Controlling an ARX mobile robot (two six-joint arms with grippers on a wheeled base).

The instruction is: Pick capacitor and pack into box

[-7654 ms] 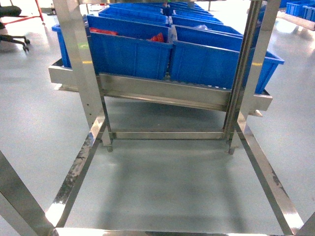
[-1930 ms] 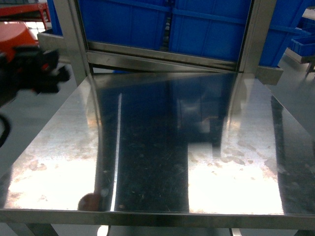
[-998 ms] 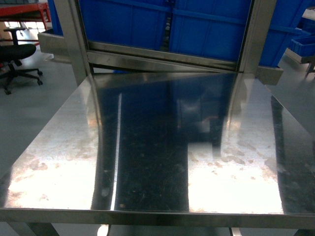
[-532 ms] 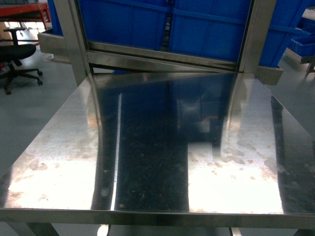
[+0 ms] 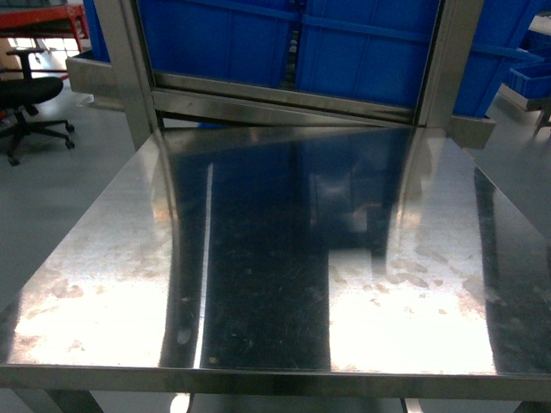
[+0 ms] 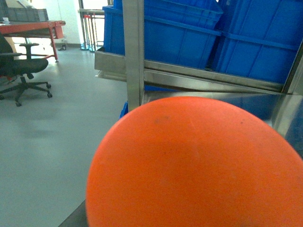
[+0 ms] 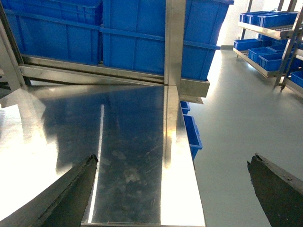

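Observation:
The box is out of view in all three views. My right gripper (image 7: 173,161) is open wide above the near right edge of a bare steel table (image 7: 132,127); its dark fingertips (image 7: 90,163) have nothing between them. The capacitor, smooth, orange and rounded, is held in my left gripper; it fills the lower part of the left wrist view and hides the left gripper's jaws. Neither gripper shows in the head view, where the table (image 5: 258,258) lies bare and shiny.
Large blue bins (image 5: 362,52) sit on a tilted steel rack behind the table, between steel uprights (image 5: 125,69). An office chair (image 5: 30,95) stands on the floor at the left. More blue bins (image 7: 272,21) fill shelves at the right, and one (image 7: 191,135) sits under the table's right side.
The head view rose from the rack's lower frame to the tabletop. A dark and orange arm part at the left edge 1.9 s ago has left the view. My left gripper moved slowly in the last second.

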